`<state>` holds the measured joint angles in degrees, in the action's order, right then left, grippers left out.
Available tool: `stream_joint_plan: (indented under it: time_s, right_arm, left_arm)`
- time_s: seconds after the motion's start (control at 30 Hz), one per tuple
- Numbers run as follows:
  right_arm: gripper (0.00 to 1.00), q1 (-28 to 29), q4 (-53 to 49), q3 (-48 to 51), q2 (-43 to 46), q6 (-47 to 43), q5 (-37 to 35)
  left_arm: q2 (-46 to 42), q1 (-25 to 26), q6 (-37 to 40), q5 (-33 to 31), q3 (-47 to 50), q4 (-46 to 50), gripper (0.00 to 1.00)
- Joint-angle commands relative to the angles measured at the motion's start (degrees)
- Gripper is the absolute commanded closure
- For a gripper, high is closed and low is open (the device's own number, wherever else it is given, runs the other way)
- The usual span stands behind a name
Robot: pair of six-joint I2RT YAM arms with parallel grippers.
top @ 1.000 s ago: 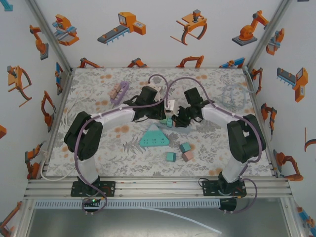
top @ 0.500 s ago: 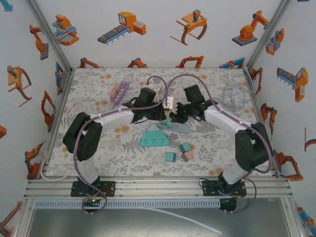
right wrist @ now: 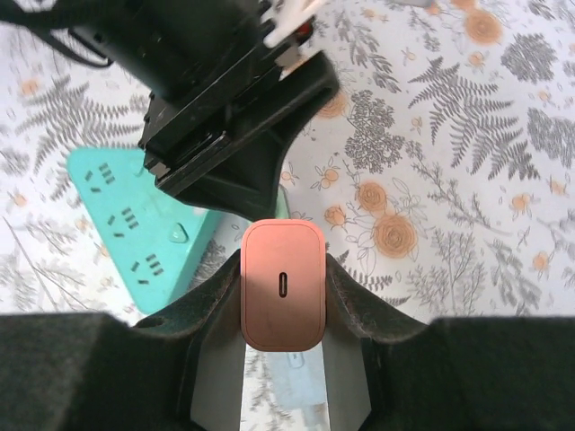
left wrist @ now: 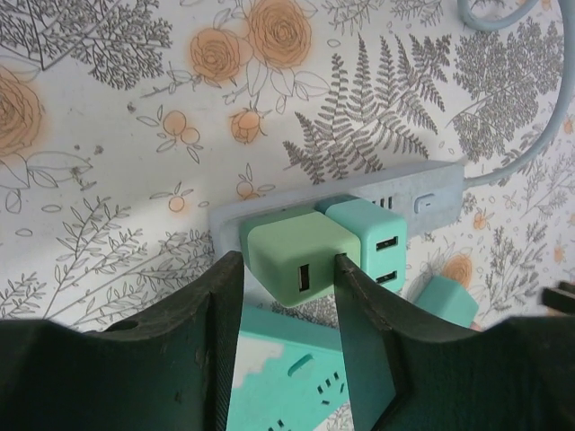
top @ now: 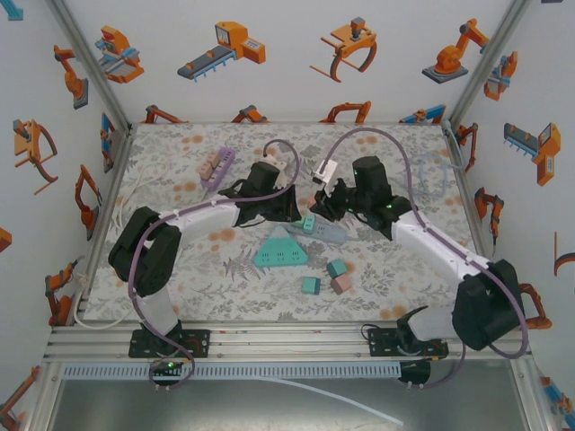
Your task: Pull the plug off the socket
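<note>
A salmon-pink plug (right wrist: 283, 283) with a single slot port is clamped between my right gripper's (right wrist: 283, 269) fingers, lifted clear of the grey-blue socket strip (right wrist: 301, 386) that lies below it. From above, the right gripper (top: 331, 206) hangs just behind the strip (top: 334, 235). My left gripper (left wrist: 283, 269) straddles a light green plug (left wrist: 292, 256) still seated in the strip (left wrist: 269, 211), both fingertips against its sides. Next to it, a teal plug (left wrist: 373, 238) is also plugged in. The left gripper (top: 301, 215) sits at the strip's left end.
A teal triangular socket (top: 280, 251) lies just in front of the strip. Two teal cubes (top: 337, 268) (top: 311, 285) and a pink one (top: 342, 284) sit nearer me. A purple strip with plugs (top: 216, 166) is back left; a pale coiled cable (top: 427, 175) back right.
My right gripper has risen almost straight up with the pink plug, off the strip. The left gripper stays at the green plug.
</note>
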<state>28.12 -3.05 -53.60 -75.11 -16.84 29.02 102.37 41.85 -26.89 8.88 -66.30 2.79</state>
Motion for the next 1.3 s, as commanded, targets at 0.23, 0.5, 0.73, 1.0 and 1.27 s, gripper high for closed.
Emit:
stream_joint_plan:
  time_s: [0.23, 0.5, 0.73, 1.0, 1.27]
  right_arm:
    - [1.0, 0.27, -2.23, 3.35, 11.86, 37.58, -13.43]
    - [1.0, 0.27, -4.16, 9.21, 18.74, 52.24, -16.89]
    - [1.0, 0.25, -8.78, 15.16, 25.76, 59.12, -24.06]
    - [1.0, -0.08, -11.21, 26.11, 36.57, 67.5, -31.92]
    - [1.0, -0.43, -13.42, 34.54, 42.13, 70.97, -33.87]
  left_arm:
    - [-2.38, -0.14, 0.29, 0.7, 1.13, 12.83, 0.49]
    - [-4.2, -0.14, 0.67, 0.06, 0.21, 11.52, 0.41]
    - [-9.17, 0.52, 2.84, 4.35, 2.41, 7.42, 0.39]
    - [-21.71, 3.29, 9.11, 13.71, 10.62, -0.14, 0.31]
    - [-32.78, 9.95, 16.81, 13.74, 17.55, -1.18, 0.12]
